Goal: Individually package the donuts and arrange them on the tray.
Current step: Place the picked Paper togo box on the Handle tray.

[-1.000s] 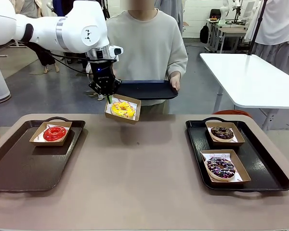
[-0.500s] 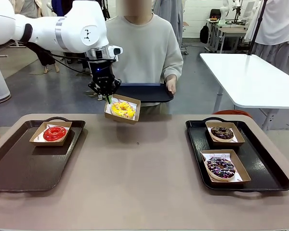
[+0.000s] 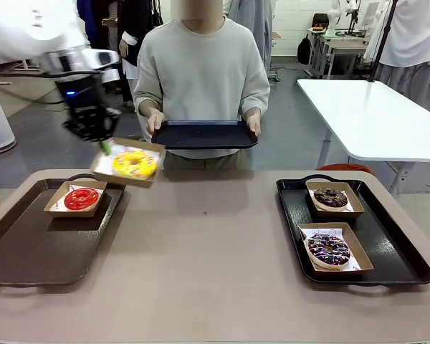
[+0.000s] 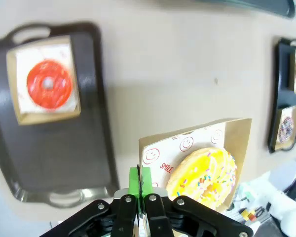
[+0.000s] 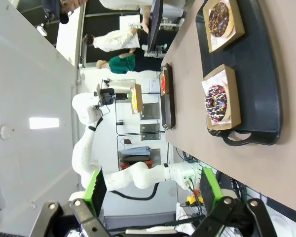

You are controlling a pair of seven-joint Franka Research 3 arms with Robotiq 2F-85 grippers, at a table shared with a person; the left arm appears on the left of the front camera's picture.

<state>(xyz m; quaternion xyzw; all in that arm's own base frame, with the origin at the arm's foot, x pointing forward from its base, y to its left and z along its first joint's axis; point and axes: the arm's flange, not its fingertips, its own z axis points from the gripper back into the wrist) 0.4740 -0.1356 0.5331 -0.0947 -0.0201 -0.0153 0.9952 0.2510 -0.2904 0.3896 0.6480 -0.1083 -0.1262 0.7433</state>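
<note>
Gleaming yellow sprinkled donut (image 3: 135, 163), boxed

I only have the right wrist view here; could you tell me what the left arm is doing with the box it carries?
Observer: The left gripper is shut on the rim of the yellow donut's box, holding it in the air above the table's far left part.
Operator: Thank you. Is anything on the tray under that side?
Observer: Yes, the red donut sits in its box at the far end of the left tray.
Operator: And what is the person doing?
Observer: The person's hands hold a dark empty tray level at the far edge.
</note>
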